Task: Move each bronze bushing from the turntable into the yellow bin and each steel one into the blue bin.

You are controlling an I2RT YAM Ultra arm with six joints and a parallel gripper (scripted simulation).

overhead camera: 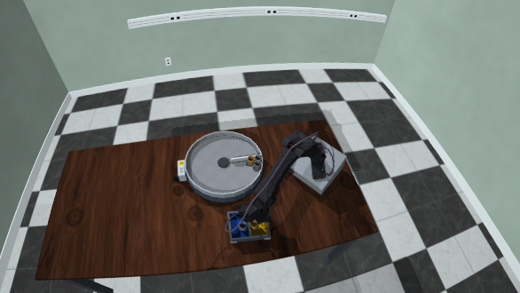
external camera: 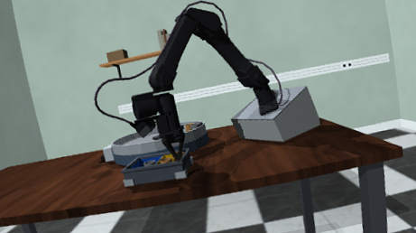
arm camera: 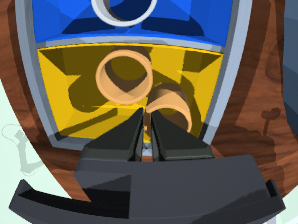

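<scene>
My gripper [arm camera: 147, 113] is shut on the wall of a bronze bushing [arm camera: 172, 107] and holds it low inside the yellow bin [arm camera: 127, 90]. Another bronze bushing [arm camera: 123, 76] lies in the yellow bin just ahead of it. On the turntable [overhead camera: 224, 165] a bronze bushing [overhead camera: 251, 160] and a steel bushing [overhead camera: 257, 164] stand near the right rim. In the top and exterior views the gripper [external camera: 175, 151] reaches down into the bin tray [external camera: 157, 167].
The grey bin tray [overhead camera: 249, 227] sits at the table's front, just in front of the turntable. The arm's grey base block [overhead camera: 319, 169] stands to the right. A small white box [overhead camera: 181, 168] sits at the turntable's left rim.
</scene>
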